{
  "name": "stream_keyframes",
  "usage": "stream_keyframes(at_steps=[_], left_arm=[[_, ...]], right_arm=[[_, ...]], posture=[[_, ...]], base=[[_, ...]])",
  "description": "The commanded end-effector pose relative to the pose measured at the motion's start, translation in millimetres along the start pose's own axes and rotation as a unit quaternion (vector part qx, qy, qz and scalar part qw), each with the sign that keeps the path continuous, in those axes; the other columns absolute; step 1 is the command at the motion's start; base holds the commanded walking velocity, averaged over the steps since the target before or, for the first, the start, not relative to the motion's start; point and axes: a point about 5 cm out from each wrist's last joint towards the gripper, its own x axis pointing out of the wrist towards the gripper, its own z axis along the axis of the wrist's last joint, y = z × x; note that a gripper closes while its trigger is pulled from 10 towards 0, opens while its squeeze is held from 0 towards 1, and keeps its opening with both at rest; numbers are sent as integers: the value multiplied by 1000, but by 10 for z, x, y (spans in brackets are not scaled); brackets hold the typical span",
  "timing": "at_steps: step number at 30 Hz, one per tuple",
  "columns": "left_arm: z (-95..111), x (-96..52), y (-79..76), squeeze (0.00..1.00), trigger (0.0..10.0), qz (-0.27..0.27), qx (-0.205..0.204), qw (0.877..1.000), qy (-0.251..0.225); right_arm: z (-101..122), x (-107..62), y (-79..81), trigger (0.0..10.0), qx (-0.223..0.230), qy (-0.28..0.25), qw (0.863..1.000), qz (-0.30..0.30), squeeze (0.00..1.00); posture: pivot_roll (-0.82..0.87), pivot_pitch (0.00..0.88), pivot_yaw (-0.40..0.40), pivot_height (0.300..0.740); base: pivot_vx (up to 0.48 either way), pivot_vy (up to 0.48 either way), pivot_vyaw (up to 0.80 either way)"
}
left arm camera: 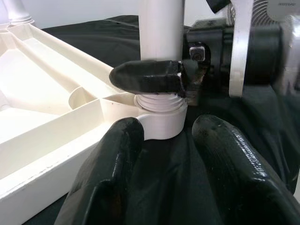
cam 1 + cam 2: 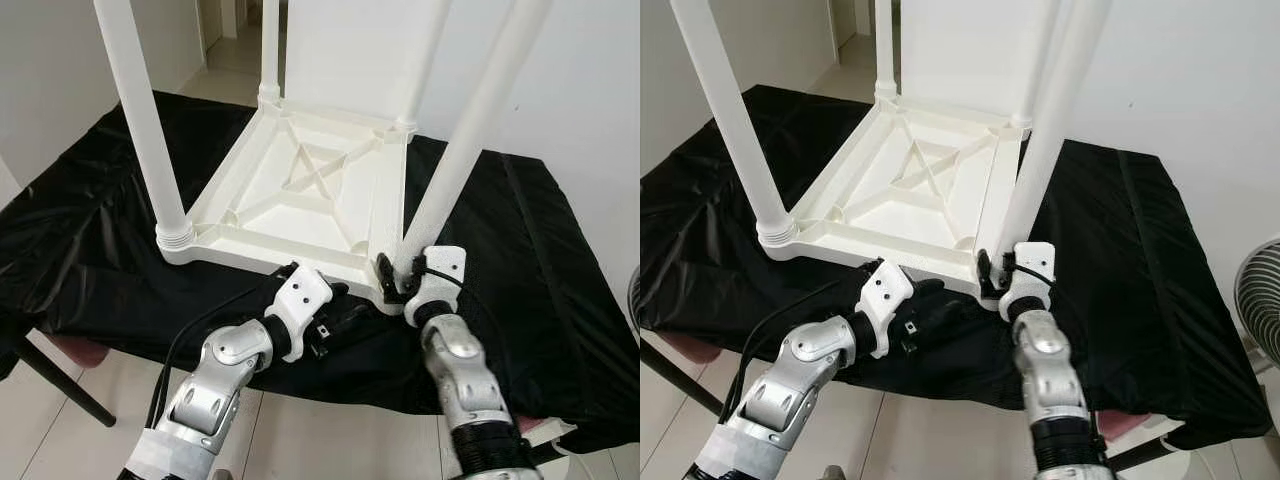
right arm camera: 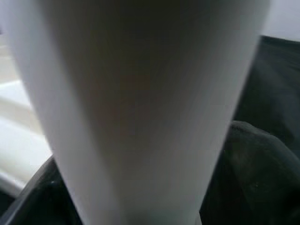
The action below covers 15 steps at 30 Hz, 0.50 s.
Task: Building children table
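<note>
right hand (image 2: 398,283) clamps near leg (image 2: 470,140) base, probably threading it | left hand (image 2: 345,318) open beside, steadying table (image 2: 300,190)

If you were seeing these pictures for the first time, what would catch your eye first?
A white table lies upside down on a black cloth, its legs standing up. At the near corner, the right gripper clamps the base of one leg. The left gripper rests on the cloth just before that corner, fingers open.

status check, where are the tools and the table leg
Right tool shut on near-right leg at its base. Left tool open, beside that corner socket. Upturned white tabletop on black cloth.
</note>
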Motion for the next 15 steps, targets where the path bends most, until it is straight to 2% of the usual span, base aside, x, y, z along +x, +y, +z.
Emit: stream_keyframes(at_steps=[1,2,3,4,10,12,14,15], left_arm=[[-1,-2,0,0,10000,17,-3,1000,1],[0,-3,3,0,10000,17,-3,1000,1],[3,-5,11,0,10000,17,-3,1000,1],[3,-5,11,0,10000,17,-3,1000,1],[12,-11,31,0,10000,17,-1,1000,2],[12,-11,31,0,10000,17,-1,1000,2],[16,-15,39,0,10000,17,-1,1000,2],[16,-15,39,0,10000,17,-1,1000,2]], right_arm=[[-45,-12,-115,10000,-4,15,1000,17,0],[-39,-10,-145,10000,-8,16,999,32,0],[-17,-13,-171,10000,-24,16,996,86,0],[-17,-13,-171,10000,-24,16,996,86,0],[-3,40,-168,10000,-47,22,984,171,0],[-3,40,-168,10000,-47,22,984,171,0],[21,100,-161,10000,-51,18,977,207,0],[21,100,-161,10000,-51,18,977,207,0]], posture=[[116,38,-72,740],[116,38,-72,740],[116,41,-67,740],[116,41,-67,740],[119,44,-56,740],[119,44,-56,740],[121,43,-51,740],[121,43,-51,740]], base=[[0,0,0],[0,0,0],[0,0,0],[0,0,0],[0,0,0],[0,0,0],[0,0,0],[0,0,0]])
